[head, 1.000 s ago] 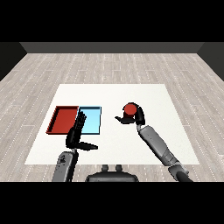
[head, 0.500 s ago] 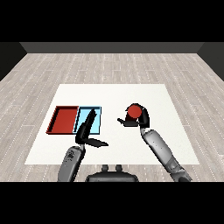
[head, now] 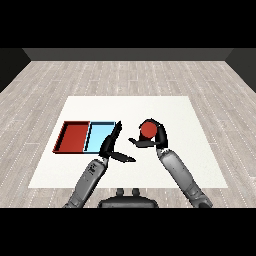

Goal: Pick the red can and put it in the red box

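Farthest to my left lies the red tray (head: 73, 137), and touching its right side the blue tray (head: 99, 137). My left hand (head: 111, 145) sits just off the blue tray's near right corner, fingers straight and together, thumb out to the right, holding nothing.

To the right of that hand, with a strip of bare table (head: 200, 125) between, is my right hand (head: 152, 137). Its fingers and thumb curl round the can (head: 148, 129), whose red top faces up at me. The can looks lifted off the table, though I cannot be sure of that from this angle.

The step in hand, as I judge it, is passing the can to my left hand for the carry to the red tray. That tray is well to the left of my right hand, beyond both my left hand and the blue tray. To do it well I should keep the can upright, travel high enough to pass over the tray walls, and first keep my left hand open beside the can to take it. I should lower the can only once it is fully past the shared wall, then uncurl my fingers.
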You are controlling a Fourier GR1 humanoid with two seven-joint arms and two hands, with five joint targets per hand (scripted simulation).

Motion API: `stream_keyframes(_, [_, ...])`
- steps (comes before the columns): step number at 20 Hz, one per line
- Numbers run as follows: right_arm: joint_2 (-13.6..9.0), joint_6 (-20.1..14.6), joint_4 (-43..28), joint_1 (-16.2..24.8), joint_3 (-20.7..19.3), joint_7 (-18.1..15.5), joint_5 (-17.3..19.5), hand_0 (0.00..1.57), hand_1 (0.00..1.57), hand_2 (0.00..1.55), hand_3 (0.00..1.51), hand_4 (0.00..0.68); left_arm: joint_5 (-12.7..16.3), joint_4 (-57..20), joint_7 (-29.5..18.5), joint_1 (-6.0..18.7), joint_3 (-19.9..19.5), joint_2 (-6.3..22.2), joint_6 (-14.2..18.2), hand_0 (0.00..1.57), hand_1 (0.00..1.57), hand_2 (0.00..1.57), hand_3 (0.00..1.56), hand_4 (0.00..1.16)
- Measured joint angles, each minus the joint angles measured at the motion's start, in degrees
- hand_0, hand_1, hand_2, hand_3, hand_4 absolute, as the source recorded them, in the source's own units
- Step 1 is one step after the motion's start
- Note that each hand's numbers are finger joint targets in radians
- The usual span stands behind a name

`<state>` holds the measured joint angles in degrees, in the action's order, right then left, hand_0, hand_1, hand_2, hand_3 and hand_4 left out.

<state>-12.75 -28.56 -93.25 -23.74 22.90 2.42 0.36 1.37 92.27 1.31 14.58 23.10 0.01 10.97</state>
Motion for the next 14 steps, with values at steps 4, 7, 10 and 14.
stream_keyframes(4, [1.59,1.82,-1.48,0.04,-0.94,1.6,2.39,1.44,1.44,1.42,1.37,0.526,2.15,-3.97,-1.98,1.24,1.92,0.0,1.83,0.0,0.0,0.0,0.0,0.0])
stream_keyframes(7, [3.4,2.96,-2.2,-0.43,-1.63,2.94,4.47,1.45,1.45,1.44,1.39,0.547,3.07,-6.14,-3.09,1.6,2.4,0.0,2.05,0.0,0.0,0.0,0.0,0.0])
stream_keyframes(10, [5.39,4.4,-1.81,0.19,-2.13,2.04,5.72,1.46,1.46,1.44,1.38,0.555,4.47,-7.64,-3.36,2.54,2.7,0.0,2.95,0.0,0.0,0.0,0.0,0.0])
stream_keyframes(14, [6.86,7.13,-2.27,0.46,-3.8,2.0,6.46,1.46,1.46,1.43,1.37,0.57,5.3,-7.38,-2.83,2.08,1.22,0.13,1.81,0.0,0.0,0.0,0.0,0.0])
